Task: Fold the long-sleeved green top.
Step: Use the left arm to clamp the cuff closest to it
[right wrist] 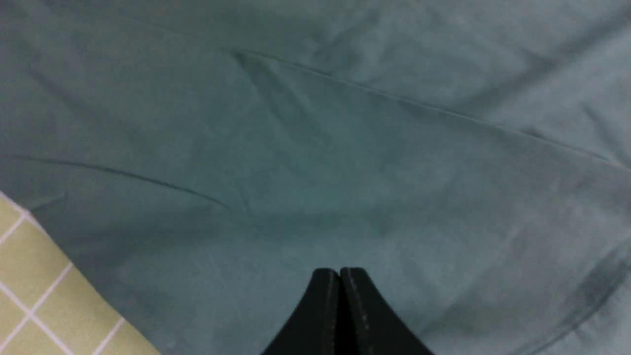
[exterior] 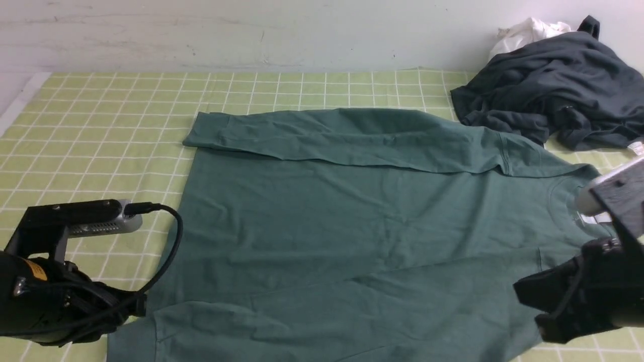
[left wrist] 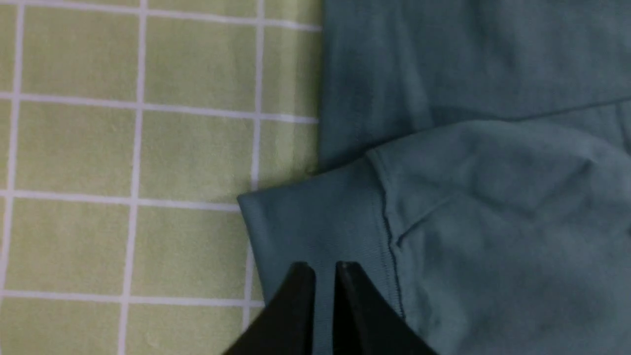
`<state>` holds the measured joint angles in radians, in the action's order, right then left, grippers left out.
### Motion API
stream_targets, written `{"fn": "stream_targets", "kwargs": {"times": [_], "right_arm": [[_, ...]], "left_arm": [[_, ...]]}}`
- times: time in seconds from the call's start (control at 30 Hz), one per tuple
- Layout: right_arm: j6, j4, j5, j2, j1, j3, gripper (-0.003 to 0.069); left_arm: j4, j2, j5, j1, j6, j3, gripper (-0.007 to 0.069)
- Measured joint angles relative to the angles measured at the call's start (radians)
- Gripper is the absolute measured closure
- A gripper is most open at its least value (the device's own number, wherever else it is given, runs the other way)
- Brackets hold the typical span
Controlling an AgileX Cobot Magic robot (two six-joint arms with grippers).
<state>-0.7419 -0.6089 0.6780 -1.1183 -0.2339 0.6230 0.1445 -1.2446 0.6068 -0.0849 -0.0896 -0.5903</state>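
The green long-sleeved top point(exterior: 352, 216) lies flat on the checked tablecloth, neck to the right, with a white label point(exterior: 589, 219) showing. The far sleeve is folded across its upper edge, and the near sleeve lies across its lower edge. My left gripper point(exterior: 135, 307) is at the lower left, over the near sleeve's ribbed cuff point(left wrist: 315, 227). Its jaws point(left wrist: 325, 268) stand a narrow gap apart, and the cuff lies flat beneath them. My right gripper point(exterior: 528, 301) is at the lower right, shut and empty point(right wrist: 339, 271), over the cloth of the top point(right wrist: 315, 162).
A crumpled charcoal-grey garment point(exterior: 553, 90) lies at the back right with a small white cloth point(exterior: 523, 32) behind it. The green and white checked tablecloth point(exterior: 100, 125) covers the table up to the wall at the back.
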Motion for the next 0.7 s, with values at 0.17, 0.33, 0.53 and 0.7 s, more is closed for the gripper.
{"fn": "stream_targets", "kwargs": {"times": [0.17,0.33,0.53,0.7], "right_arm": [[-0.045,-0.068,-0.032,-0.068,-0.099,0.0,0.0675],[-0.069,-0.075,-0.036,-0.089,-0.147,0.0,0.0675],[-0.086,-0.091,-0.043,-0.09,-0.165,0.0,0.0675],[-0.087,-0.119,-0.051,-0.09,-0.165,0.0,0.0675]], "left_arm": [[0.123,-0.1,0.015,0.056,0.118,-0.005,0.0369],[0.138,-0.169,-0.01,0.084,0.141,-0.019,0.0265],[0.127,-0.244,-0.054,0.093,0.133,-0.022,0.024],[0.128,-0.283,-0.062,0.093,0.133,-0.03,0.0331]]}}
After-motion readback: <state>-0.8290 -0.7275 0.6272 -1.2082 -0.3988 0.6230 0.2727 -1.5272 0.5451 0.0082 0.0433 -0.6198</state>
